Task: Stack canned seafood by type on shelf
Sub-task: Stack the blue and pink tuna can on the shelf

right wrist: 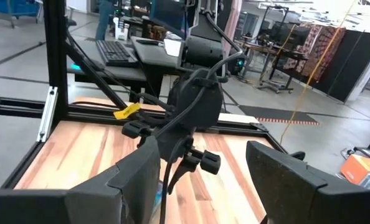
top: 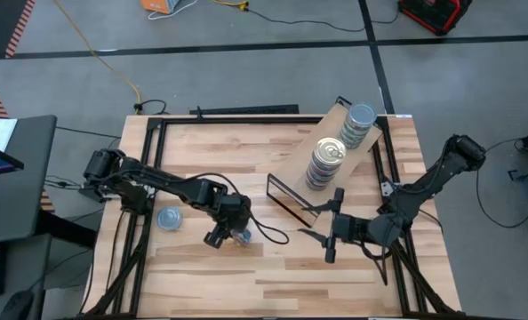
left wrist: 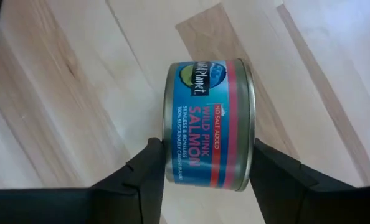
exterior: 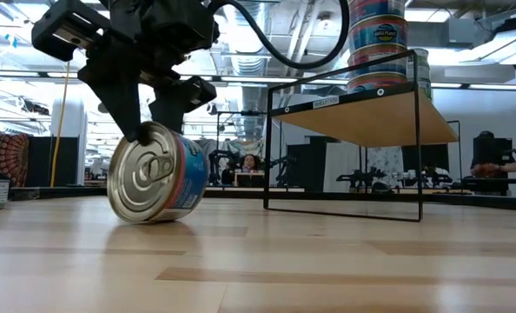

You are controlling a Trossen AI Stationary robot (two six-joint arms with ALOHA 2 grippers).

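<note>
Nearest the low camera, a salmon can [exterior: 156, 174] stands tilted on its edge on the desk [exterior: 327, 269], pull-tab lid facing the lens, blue and red label wrapping its side. Left gripper [exterior: 145, 122] comes down on it from above; its fingers [left wrist: 149, 168] sit against both sides of the can in the left wrist view, clamped on it, though the grip looks freshly taken. In the high view this pair lies at about 7 o'clock from the desk's middle, near the front half. A second can [top: 168, 218] with a light blue lid lies flat on the desk at roughly 9 o'clock, just beside the left arm and apart from the gripper. Shelf [top: 335, 142] sits at about 2 o'clock, a light wood board on a thin black frame, set askew to the desk edges. Two stacks stand on it: one stack of gold-lidded cans [top: 326, 164] toward the shelf's nearer end, one stack of blue-lidded cans [top: 358, 124] toward its far end, the two near each other but apart. Right gripper [top: 328, 233] waits high over the desk at about 5 o'clock, in front of the shelf, fingers [right wrist: 135, 180] apart and holding nothing, aimed across at the left arm.
</note>
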